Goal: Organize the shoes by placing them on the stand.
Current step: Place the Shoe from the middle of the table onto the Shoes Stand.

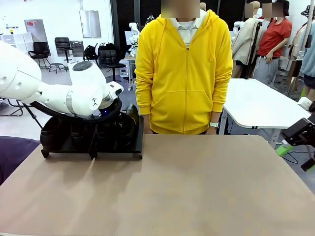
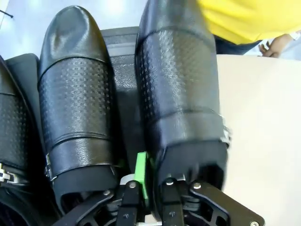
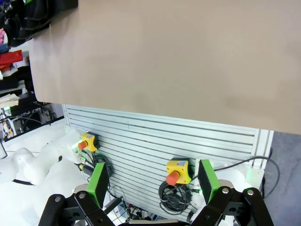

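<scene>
Locate the stand (image 1: 115, 147) at the far left of the table (image 1: 197, 187), just to the left of the person in the yellow hoodie (image 1: 184, 73). The shoes (image 1: 74, 130) sit on it side by side, close together. From the front you cannot count them, because the left arm (image 1: 74, 96) reaches over the stand and covers part of the row.

Check the left wrist view. Three shoes show there:
- the nearest shoe (image 2: 178, 84), the outermost of the row, next to bare tabletop
- a second shoe (image 2: 75, 94) just beside it
- a sliver of a third shoe (image 2: 11, 127) at the picture's edge

All three lie toes away from the camera, heels toward the fingers. A strip of the black stand panel (image 2: 120, 61) shows between the first two.

The left gripper (image 2: 153, 176) is at the heel end of the nearest shoe. Its jaws stand narrow. One green pad (image 2: 140, 172) is in the gap between the two shoes, against the outer side of the shoe's collar. The other finger appears to sit inside the shoe opening. You cannot tell whether the pads are clamped on the collar or just clear of it.

The right gripper (image 3: 153, 181) is off the right edge of the table, well apart from the stand. Its jaws are spread wide with nothing between the pads (image 3: 99, 181). Below it you see a slatted white panel (image 3: 155, 141) carrying two yellow boxes with red buttons (image 3: 178, 172)
</scene>
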{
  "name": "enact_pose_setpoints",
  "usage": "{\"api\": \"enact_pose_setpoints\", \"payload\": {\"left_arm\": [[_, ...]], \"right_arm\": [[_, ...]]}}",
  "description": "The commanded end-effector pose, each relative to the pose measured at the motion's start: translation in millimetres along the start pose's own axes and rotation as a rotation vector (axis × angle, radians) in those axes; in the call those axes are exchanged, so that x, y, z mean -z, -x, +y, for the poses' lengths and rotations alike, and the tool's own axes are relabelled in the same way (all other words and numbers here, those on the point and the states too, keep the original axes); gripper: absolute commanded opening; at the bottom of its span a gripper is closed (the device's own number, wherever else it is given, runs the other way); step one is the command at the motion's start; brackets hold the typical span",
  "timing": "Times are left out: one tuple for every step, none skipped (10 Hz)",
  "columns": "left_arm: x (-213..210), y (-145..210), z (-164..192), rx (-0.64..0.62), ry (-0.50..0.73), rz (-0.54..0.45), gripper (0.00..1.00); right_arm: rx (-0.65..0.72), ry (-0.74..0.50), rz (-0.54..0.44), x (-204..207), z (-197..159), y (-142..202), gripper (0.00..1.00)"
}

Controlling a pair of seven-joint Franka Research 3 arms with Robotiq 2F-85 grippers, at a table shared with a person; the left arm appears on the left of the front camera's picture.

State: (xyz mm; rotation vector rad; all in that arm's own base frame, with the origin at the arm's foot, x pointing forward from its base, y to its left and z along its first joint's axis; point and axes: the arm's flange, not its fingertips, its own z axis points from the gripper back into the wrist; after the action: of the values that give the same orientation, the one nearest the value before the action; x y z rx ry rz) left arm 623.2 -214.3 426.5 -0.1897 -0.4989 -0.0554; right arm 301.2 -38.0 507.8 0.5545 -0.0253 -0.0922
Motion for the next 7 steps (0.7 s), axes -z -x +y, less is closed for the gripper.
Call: {"api": "enact_pose_setpoints", "payload": {"left_arm": [[1, -5, -3, -0.009, -0.019, -0.026, 1.0], [-1, -4, -3, -0.007, -0.021, -0.028, 1.0], [-7, -4, -6, -0.001, -0.024, -0.032, 1.0], [-15, -3, -10, 0.005, -0.02, -0.031, 1.0], [-28, -2, -15, 0.026, -0.012, -0.022, 1.0], [-46, 0, -23, 0.055, 0.001, 0.006, 1.0], [-62, 4, -30, 0.091, 0.015, 0.028, 1.0]], "right_arm": [[-0.024, -0.032, 0.004, -4, 1, -2, 1.0], [-0.024, -0.032, 0.004, -4, 1, -2, 1.0], [-0.024, -0.032, 0.004, -4, 1, -2, 1.0], [-0.024, -0.032, 0.004, -4, 1, -2, 1.0], [-0.024, -0.032, 0.004, -4, 1, -2, 1.0], [-0.024, -0.032, 0.004, -4, 1, -2, 1.0], [-0.024, -0.032, 0.004, -4, 1, -2, 1.0]]}}
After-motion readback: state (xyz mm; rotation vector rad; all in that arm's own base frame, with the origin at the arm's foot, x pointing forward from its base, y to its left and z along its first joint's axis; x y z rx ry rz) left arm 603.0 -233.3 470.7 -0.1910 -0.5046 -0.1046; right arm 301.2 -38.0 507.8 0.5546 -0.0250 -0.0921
